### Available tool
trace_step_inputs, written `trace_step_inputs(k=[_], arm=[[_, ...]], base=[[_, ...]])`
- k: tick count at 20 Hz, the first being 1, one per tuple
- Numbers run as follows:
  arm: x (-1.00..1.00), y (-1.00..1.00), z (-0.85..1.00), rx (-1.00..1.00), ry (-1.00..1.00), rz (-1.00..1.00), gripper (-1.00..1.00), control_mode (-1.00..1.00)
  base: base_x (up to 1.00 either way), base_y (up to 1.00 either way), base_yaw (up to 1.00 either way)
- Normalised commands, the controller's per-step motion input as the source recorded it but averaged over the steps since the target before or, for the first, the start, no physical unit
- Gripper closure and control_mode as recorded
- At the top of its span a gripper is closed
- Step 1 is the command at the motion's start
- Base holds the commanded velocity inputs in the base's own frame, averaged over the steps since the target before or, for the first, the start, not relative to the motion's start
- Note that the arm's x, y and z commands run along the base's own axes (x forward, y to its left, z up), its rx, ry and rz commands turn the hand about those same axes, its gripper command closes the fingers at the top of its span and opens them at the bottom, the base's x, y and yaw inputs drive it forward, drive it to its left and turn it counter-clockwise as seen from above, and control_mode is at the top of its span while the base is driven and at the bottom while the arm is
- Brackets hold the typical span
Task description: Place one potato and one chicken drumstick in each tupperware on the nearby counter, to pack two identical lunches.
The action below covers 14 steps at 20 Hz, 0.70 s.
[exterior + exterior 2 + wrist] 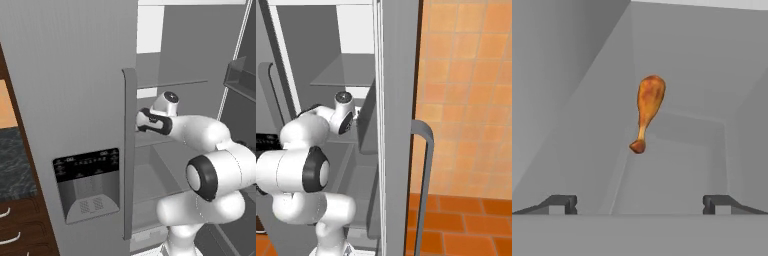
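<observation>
Orange-brown against plain grey, the chicken drumstick point(648, 113) lies on a fridge shelf ahead of the gripper point(639, 204), whose jaws stand fully apart and hold nothing. Closing on the thin bone end could let it pivot or slip free; the plump end looks safer. White markings on the dispenser panel point(86, 165) are too small to read.

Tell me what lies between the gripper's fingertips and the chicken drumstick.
Nothing: in the hand view, bare grey fridge shelf runs from the open gripper to the chicken drumstick.
</observation>
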Motion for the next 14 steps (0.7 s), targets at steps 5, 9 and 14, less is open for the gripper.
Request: trace_step_inputs(k=[5,9,14], arm=[[0.57,0.06,-0.32,0.00,0.00,0.00,-1.00,-1.00],[0.63,0.00,-0.41,0.00,0.00,0.01,-1.00,-1.00],[0.68,0.00,-0.44,0.00,0.00,0.02,-1.00,-1.00]], base=[[0.00,0.00,0.00],[0.00,0.00,0.00],[0.00,0.00,0.00]])
